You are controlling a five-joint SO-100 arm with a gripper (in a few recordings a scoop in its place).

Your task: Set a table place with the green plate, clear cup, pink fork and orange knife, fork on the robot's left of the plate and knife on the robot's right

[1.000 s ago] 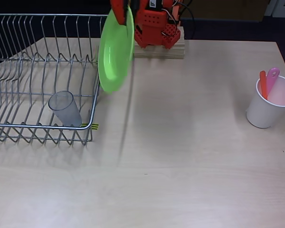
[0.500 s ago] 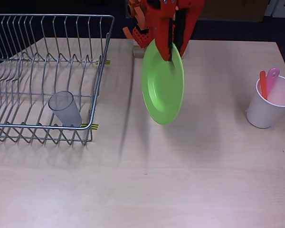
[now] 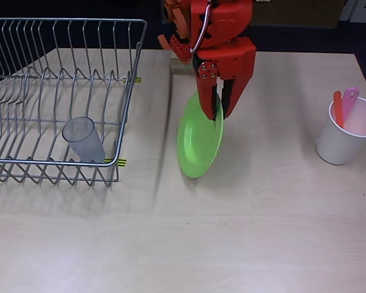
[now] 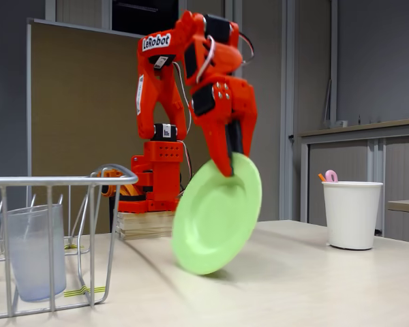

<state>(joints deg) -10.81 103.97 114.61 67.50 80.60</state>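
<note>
The green plate (image 3: 199, 141) (image 4: 216, 218) hangs on edge, tilted, its lower rim close to or touching the table in the fixed view. My gripper (image 3: 218, 111) (image 4: 230, 162) is shut on its upper rim. The clear cup (image 3: 83, 139) (image 4: 31, 251) stands in the wire dish rack (image 3: 24, 146) at the overhead view's left. The pink fork (image 3: 349, 100) (image 4: 331, 176) and the orange knife (image 3: 338, 108) (image 4: 321, 178) stick out of a white paper cup (image 3: 345, 133) (image 4: 352, 213) at the right.
The rack's front corner (image 4: 109, 178) stands left of the plate. The arm's base sits on a wooden block (image 4: 148, 224) at the table's back edge. Bare tabletop (image 3: 232, 232) spreads in front of the plate.
The plate has travelled from over the rack's right side to the table's middle, and over the last half second it has come lower and slightly left.
</note>
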